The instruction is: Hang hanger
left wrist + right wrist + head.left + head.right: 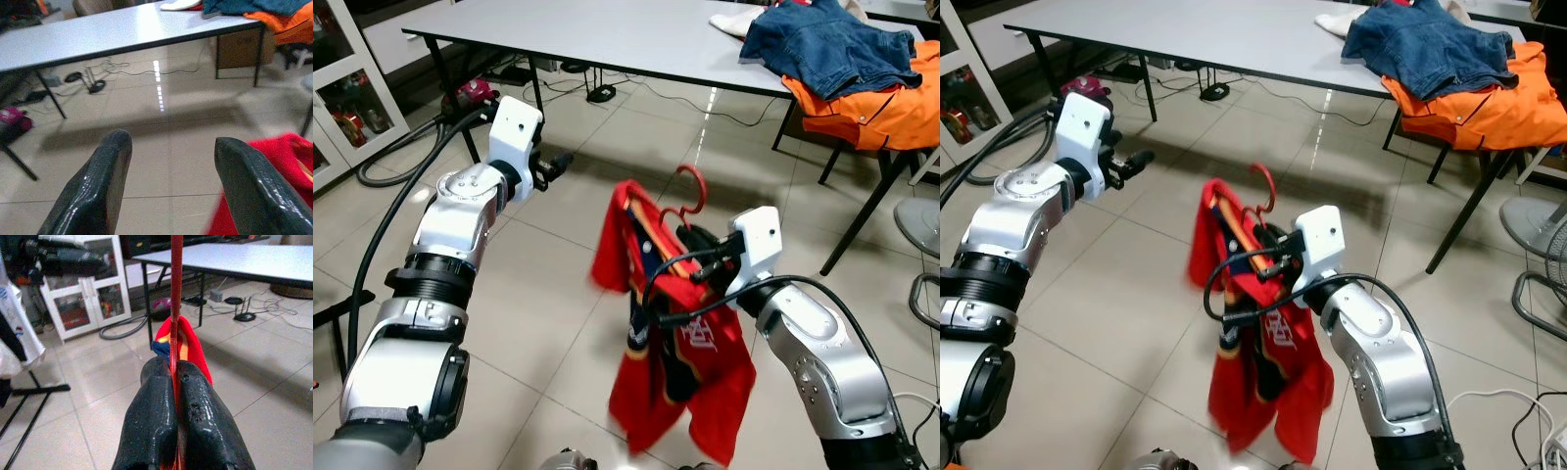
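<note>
Two glossy black fingers of the right gripper (175,382) pinch the thin red hanger (690,191) — its curved hook rises above a limp red jersey (680,382) hanging above glossy floor tiles (558,294). Raised nearby, the left gripper (171,166) is spread — holding nothing.

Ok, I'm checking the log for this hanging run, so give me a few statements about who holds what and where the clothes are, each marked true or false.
1. The right gripper is shut on the red hanger. True.
2. The left gripper holds the red shirt. False: its fingers are open and empty, above the floor.
3. The red shirt hangs from the hanger in the air. True.
4. The blue denim garment lies on the floor. False: it lies on the grey table.
5. An orange garment lies at the table's edge beside the denim. True.
</note>
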